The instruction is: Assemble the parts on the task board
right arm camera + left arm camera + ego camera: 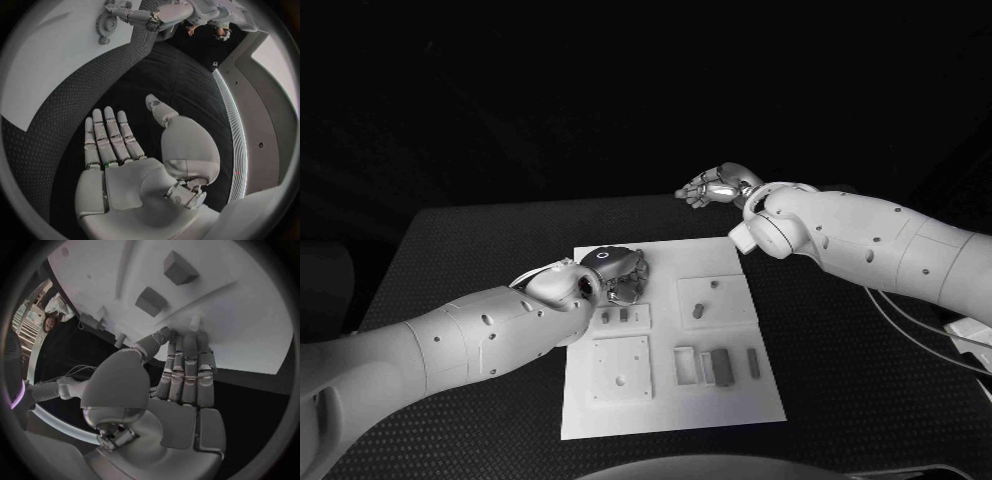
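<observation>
Item one, the task board (733, 400): you have a white plate lying flat in the middle of the black table (473, 250), long side running away from the robot. Item two, the parts: a small upright piece (698, 312) on a raised square panel, three elongated pieces (718, 366) side by side toward the board's right side, and two small pieces (620, 317) just beside the left wrist. Item three, the left hand (620, 272): it sits over the board's far left corner, fingers curled and together, fingertips (187, 340) down at the board surface near two blocks (164, 285); you cannot tell whether it pinches anything beneath them. Item four, the right hand (718, 187): raised beyond the board's far edge, well apart from it, and in the right wrist view its palm (134, 165) lies flat with fingers extended and nothing held.
</observation>
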Robot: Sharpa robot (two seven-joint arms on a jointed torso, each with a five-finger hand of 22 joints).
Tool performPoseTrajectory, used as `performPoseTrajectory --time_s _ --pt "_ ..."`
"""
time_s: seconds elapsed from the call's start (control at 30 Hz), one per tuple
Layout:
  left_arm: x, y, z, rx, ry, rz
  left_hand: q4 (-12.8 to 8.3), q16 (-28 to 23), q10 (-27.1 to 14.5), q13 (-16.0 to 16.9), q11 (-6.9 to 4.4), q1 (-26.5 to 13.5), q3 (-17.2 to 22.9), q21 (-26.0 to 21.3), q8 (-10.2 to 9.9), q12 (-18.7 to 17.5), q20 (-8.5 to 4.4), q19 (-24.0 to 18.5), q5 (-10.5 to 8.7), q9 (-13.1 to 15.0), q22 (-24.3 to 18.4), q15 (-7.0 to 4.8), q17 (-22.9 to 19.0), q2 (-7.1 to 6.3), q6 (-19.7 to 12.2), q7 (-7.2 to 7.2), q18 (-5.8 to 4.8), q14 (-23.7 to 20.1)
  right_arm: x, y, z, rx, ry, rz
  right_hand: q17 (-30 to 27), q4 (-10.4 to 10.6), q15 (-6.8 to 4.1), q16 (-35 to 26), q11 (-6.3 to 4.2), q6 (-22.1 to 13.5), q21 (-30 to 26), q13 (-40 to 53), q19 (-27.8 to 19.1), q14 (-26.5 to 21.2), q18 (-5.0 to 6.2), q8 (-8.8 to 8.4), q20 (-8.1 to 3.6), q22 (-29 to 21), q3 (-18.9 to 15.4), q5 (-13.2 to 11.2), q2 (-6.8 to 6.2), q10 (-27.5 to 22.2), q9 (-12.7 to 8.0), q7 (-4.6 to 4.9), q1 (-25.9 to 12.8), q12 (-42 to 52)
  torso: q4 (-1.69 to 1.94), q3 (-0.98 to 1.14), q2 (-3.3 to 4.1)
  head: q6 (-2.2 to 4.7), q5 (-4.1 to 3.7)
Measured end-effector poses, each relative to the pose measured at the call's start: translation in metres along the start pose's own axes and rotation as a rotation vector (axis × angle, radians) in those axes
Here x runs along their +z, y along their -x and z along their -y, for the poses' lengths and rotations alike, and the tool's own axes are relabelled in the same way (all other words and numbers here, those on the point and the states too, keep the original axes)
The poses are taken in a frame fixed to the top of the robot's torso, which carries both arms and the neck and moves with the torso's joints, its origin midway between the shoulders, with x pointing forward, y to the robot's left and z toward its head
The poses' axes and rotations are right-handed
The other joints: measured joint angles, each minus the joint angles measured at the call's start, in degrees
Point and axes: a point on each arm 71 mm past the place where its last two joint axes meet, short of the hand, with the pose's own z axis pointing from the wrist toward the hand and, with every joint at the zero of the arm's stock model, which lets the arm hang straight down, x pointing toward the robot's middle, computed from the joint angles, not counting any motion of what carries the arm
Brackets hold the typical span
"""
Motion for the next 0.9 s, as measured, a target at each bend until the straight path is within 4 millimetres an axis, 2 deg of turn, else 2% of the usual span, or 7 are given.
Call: performPoseTrajectory --time_s 0.4,0.7,0.9 --pt "0.0005 -0.0007 0.001 0.013 0.007 -0.009 -0.3 1.8 4.2 1.2 -1.83 1.1 1.3 1.8 0.8 0.6 -1.76 3.9 -0.11 0.0 2.4 -2.01 2.8 1.05 3.1 -1.1 0.0 3.7 0.0001 -0.0005 -0.0003 0.0 0.001 -0.001 -0.1 0.0 -0.01 0.0 0.0 0.0 0.0 0.0 0.0 0.0 0.0 0.0 0.0 0.1 0.0 0.0 0.0 0.0 0.0 0.0 0.0 0.0 0.02 -0.01 -0.01 -0.08 -0.04" --pt "0.0025 -0.0018 0.0006 0.024 0.008 -0.01 -0.3 1.8 4.3 1.4 -1.86 1.6 1.2 1.9 0.8 0.7 -2.15 4.7 -0.12 0.1 3.2 -2.28 3.4 0.98 3.3 -1.31 -0.01 4.7 0.0 -0.0004 -0.0002 0.0 0.001 -0.001 -0.1 0.0 -0.01 0.0 -0.12 0.0 0.0 0.0 0.0 0.0 0.0 0.0 0.0 0.1 0.0 0.0 0.0 0.1 0.0 0.0 0.0 0.0 -0.05 0.03 -0.03 -0.2 -0.04" --pt "0.0014 -0.0027 0.0003 0.025 0.006 -0.002 -0.3 1.7 5.3 1.3 -2.27 1.6 1.2 2.0 0.8 0.7 -2.16 5.2 -0.12 0.1 3.6 -2.46 3.7 1.01 4.2 -1.52 -0.01 5.3 -0.0001 -0.0001 -0.0001 0.0 0.001 -0.001 -0.1 0.0 -0.01 0.0 -0.21 0.0 0.0 0.0 0.0 0.0 0.0 0.0 0.0 0.1 0.0 0.0 0.0 0.2 0.0 0.0 0.0 0.0 -0.06 0.04 -0.03 -0.23 -0.08"
